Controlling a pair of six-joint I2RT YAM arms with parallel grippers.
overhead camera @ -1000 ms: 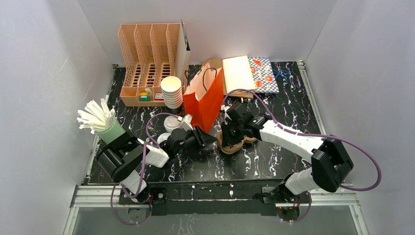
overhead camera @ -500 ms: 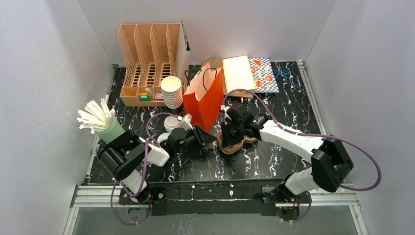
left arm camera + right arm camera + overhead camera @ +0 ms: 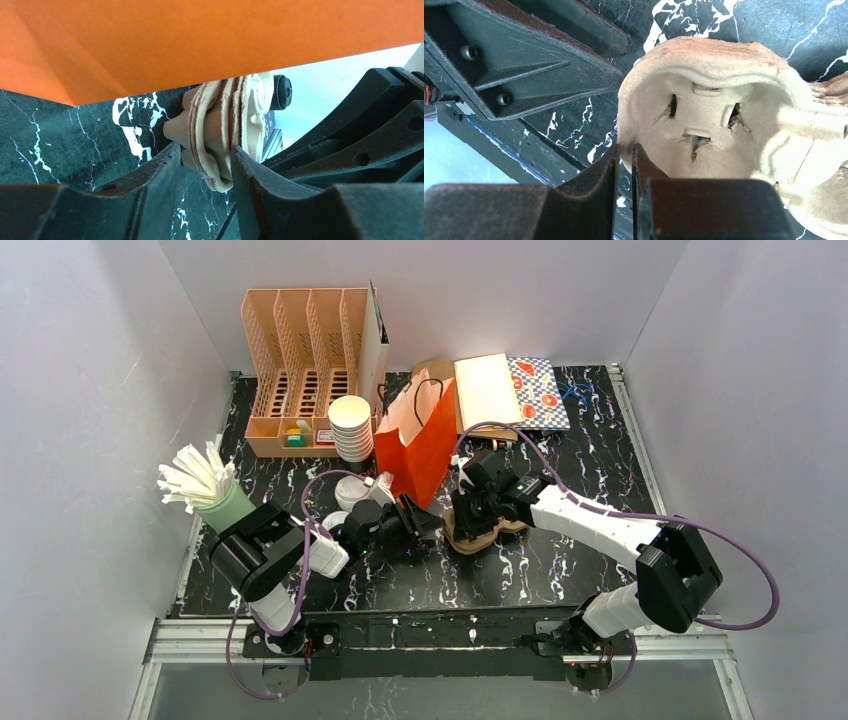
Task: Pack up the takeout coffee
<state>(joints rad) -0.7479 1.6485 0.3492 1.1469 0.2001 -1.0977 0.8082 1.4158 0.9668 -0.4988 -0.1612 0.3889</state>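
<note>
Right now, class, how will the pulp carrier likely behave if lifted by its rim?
Probably light and fairly stiff: the carrier is thin moulded pulp, holding shape where the right gripper pinches its rim. Likely not slippery, given the rough, fibrous surface. Its nested layers may cling together and lift as one.

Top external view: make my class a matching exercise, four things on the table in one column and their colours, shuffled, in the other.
Things
1. paper bag
2. stack of lidless cups
3. straw holder
4. pulp cup carrier

Colours
A. white
B. tan
C. orange
D. pale green

Pairs: 1-C, 2-A, 3-D, 4-B
</note>
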